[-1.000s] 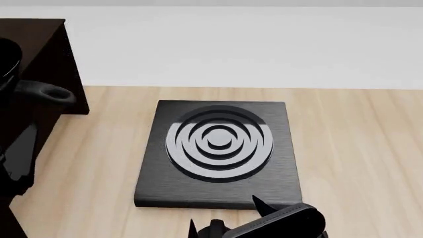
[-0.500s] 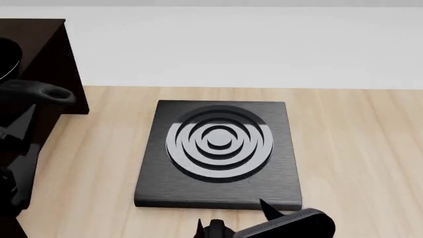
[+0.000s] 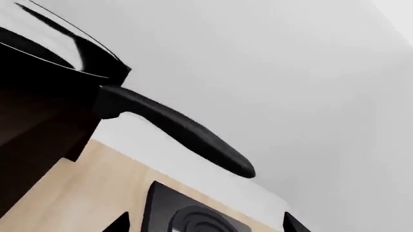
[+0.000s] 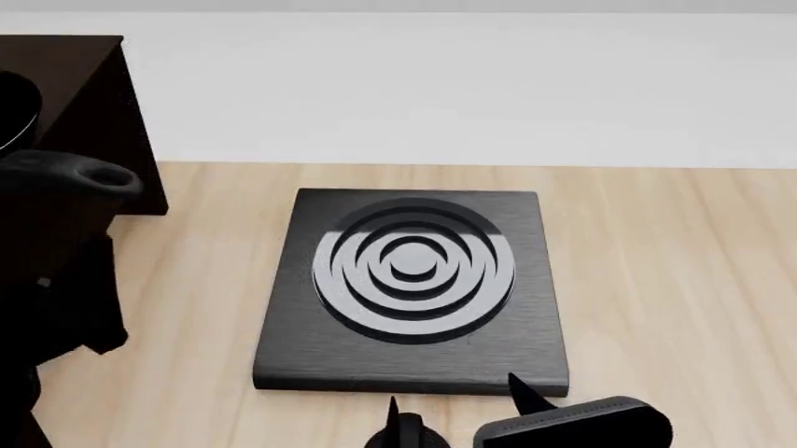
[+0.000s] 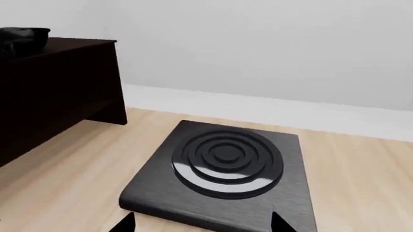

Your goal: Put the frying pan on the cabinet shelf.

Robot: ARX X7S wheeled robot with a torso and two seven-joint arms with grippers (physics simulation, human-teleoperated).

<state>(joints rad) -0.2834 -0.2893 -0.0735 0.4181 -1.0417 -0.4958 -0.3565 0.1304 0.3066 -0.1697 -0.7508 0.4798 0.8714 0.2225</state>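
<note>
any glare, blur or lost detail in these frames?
Head view: sharp; pale sheen across the hob plate rings; cabinet and left arm merge into one black mass. Left wrist view: frying pan nearly pure black, thin rim highlights only, steeply tilted framing. Right wrist view: crisp; soft gloss on the rings, cabinet panels nearly featureless.

Light: bright, even, diffuse; no single source evident.
Shadows: faint, soft on the pale wooden desk [image 4: 673, 261].
Glare: pale sheen on the ringed square black hob plate [image 4: 412, 287]; thin rim highlight on the small round black frying pan [image 3: 58, 63].
Focus: head and right wrist views sharp; left wrist view smeared by motion blur, no edge distortion.
Dark areas: dark brown wooden cabinet [image 5: 58, 92] nearly featureless.
</note>
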